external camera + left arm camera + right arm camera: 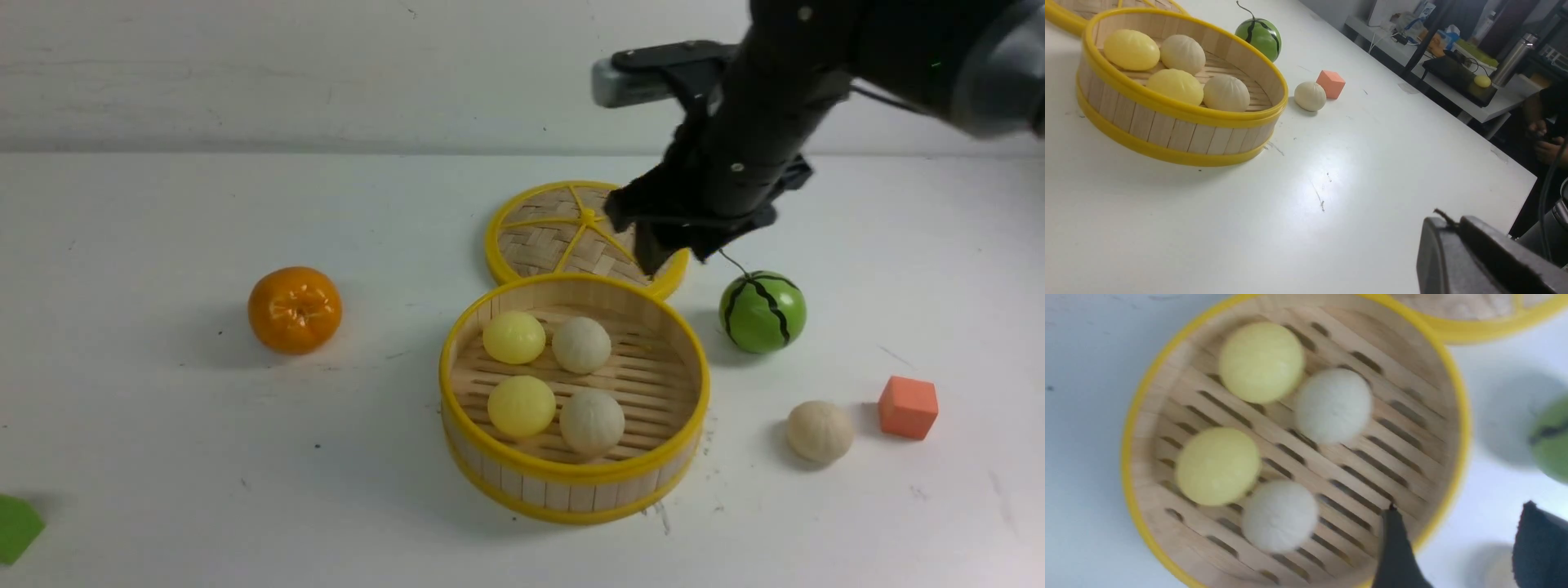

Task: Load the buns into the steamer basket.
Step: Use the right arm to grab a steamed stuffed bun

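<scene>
Front view: locate the loose cream bun (820, 431) on the table (367, 506), right of the steamer basket (573, 469) and just beside the orange-red cube (908, 407). Treat as light, probably firm with slight give, and prone to roll on the smooth surface (judged from the rounded shape only). Grip low, across the widest part, with even, moderate pressure; avoid pinching near the top, where slipping out is likely. Approach with clearance from the cube and from the green striped ball (763, 312), farther back. Use the right gripper (1461, 506): fingers wide apart, nothing held. Leave the left gripper (1453, 222) aside: fingers drawn together, nothing visible between. Set down gently on the bare slats, right of the four placed buns (592, 421), after clearing the rim.
</scene>
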You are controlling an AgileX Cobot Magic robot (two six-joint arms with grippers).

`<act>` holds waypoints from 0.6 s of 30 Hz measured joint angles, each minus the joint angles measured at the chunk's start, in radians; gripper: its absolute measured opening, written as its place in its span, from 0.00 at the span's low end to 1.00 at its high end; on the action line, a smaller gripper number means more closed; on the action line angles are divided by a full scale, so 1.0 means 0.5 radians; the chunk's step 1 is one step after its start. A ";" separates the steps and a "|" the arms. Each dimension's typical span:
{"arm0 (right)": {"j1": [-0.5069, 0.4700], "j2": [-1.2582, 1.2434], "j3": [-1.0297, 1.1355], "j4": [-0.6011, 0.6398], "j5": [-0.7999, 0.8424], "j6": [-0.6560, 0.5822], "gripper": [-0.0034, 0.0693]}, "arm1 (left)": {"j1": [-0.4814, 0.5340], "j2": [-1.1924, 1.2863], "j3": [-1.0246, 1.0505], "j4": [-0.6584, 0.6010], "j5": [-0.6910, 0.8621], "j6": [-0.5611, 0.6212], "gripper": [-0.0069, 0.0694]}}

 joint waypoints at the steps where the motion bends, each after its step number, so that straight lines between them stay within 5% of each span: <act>1: -0.059 -0.074 0.095 -0.048 0.030 0.064 0.51 | 0.000 0.000 0.000 0.000 0.000 0.000 0.14; 8: -0.448 -0.313 0.893 0.008 -0.297 0.279 0.31 | 0.000 0.000 0.000 0.000 0.000 0.000 0.15; 18: -0.476 -0.133 1.049 0.156 -0.671 0.259 0.40 | 0.000 0.000 0.000 0.000 0.000 0.000 0.15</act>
